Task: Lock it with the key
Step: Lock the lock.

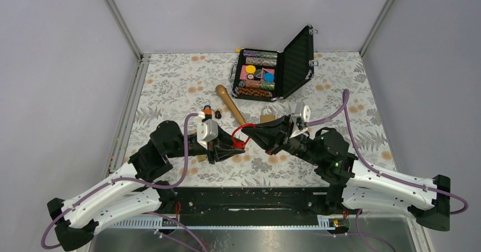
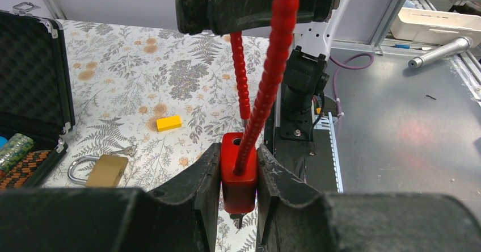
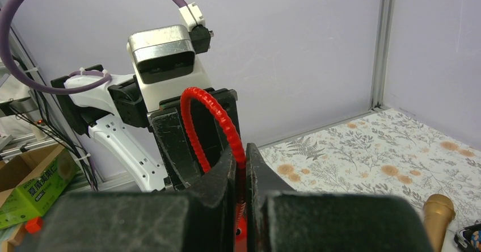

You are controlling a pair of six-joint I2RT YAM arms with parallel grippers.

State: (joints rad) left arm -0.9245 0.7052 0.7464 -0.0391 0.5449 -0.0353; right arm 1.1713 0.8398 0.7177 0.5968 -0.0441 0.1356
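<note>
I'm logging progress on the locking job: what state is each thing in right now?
Red cable lock body: clamped in the left gripper.
Red cable: looped, pinched by the right gripper; one end looks not yet seated in the body.
Brass padlock: lying flat, untouched.
Black case: lid open.

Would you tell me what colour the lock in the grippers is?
Red, both lock body and ribbed cable; clearest in the left wrist view.

left arm (image 1: 113, 192) and right arm (image 1: 374, 181) reaching inward, wrists nearly meeting, both jaws clamped tight
</note>
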